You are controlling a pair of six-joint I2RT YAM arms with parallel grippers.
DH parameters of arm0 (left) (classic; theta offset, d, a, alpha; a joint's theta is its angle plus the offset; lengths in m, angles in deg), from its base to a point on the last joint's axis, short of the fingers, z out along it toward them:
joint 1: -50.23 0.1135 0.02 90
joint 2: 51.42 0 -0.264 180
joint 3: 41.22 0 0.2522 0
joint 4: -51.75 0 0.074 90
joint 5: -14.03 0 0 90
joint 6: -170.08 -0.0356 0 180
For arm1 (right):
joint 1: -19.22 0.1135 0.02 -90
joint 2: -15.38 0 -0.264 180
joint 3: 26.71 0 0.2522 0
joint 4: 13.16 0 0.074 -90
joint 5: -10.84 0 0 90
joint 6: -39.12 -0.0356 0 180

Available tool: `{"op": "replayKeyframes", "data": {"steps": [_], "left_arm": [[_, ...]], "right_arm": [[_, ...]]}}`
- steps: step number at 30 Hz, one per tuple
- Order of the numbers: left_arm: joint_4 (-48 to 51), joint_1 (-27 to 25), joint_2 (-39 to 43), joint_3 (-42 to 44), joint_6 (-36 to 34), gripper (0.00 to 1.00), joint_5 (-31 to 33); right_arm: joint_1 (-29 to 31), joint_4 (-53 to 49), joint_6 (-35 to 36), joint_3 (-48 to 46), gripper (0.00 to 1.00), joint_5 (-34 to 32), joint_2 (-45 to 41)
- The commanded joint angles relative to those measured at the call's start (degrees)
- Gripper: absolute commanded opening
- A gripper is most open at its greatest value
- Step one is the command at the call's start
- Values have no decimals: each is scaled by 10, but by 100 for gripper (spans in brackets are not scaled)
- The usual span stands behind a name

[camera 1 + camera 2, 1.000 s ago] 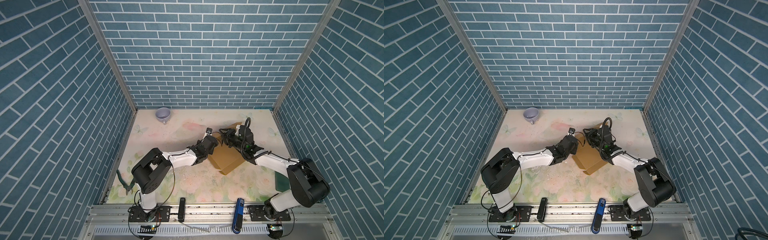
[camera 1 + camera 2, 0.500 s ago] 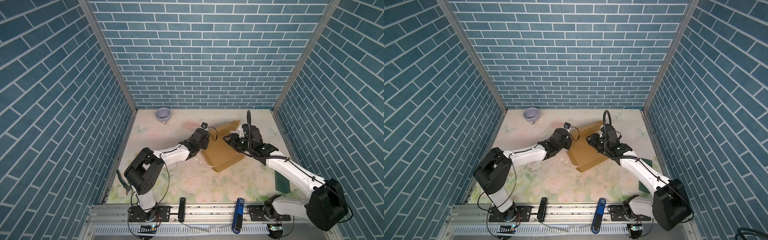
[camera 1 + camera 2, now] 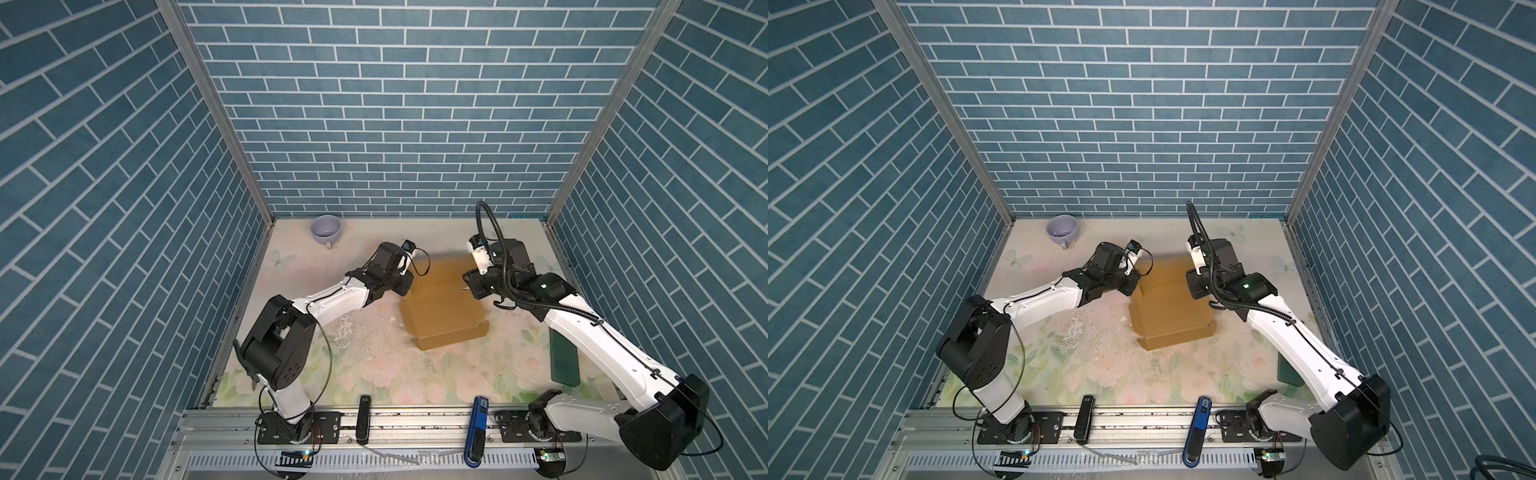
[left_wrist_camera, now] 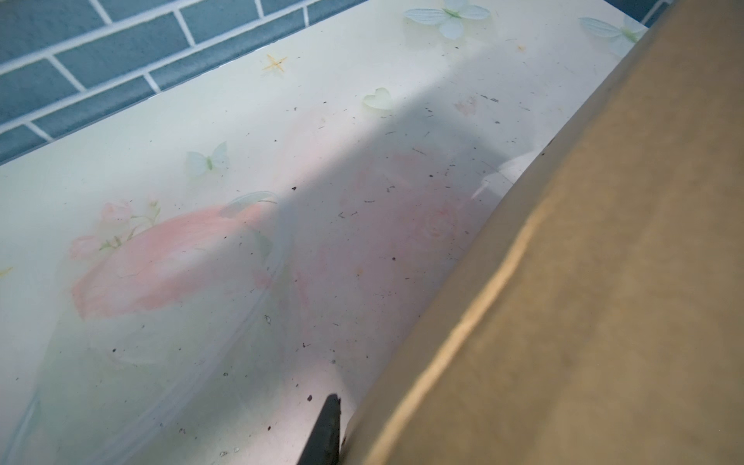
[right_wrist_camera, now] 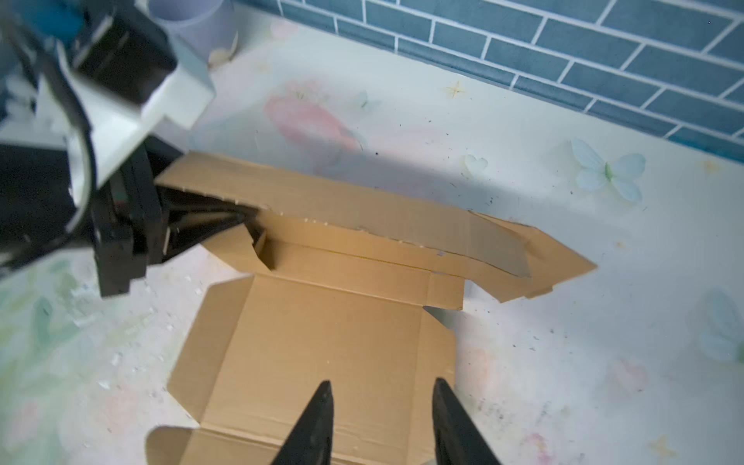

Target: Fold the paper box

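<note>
Right wrist view: the right gripper [image 5: 382,384] hung, jaws parted and empty, above the plain brown paper box [image 5: 334,342], which lay right of centre on the floral table [image 5: 523,161], while the left gripper [image 5: 241,215] pinched its raised far flap.

Tan paper box [image 3: 442,316] — floral table [image 3: 374,365], blue-brick walls [image 3: 395,124].

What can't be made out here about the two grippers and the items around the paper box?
- Second finger of the left gripper: covered by the paper box in the left wrist view.
- Fingers of the right gripper: the right wrist view does not show whether they touch the box; the bottom edge cuts off their bases.
- The dark green object: partly under the right arm in both top views; what it is cannot be told.
</note>
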Motion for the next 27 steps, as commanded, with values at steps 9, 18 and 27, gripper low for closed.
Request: {"op": "replayKeyframes", "data": {"steps": [9,18,27], "left_arm": [[94,7,-5,-47,-33,22,-49],[102,7,10,-48,-31,22,-69],[103,5,17,-47,-23,22,-86]], "right_arm": [[54,-19,207,66,41,-75,64],[58,-25,245,100,41,-52,118],[58,0,252,92,37,-40,149]]}}
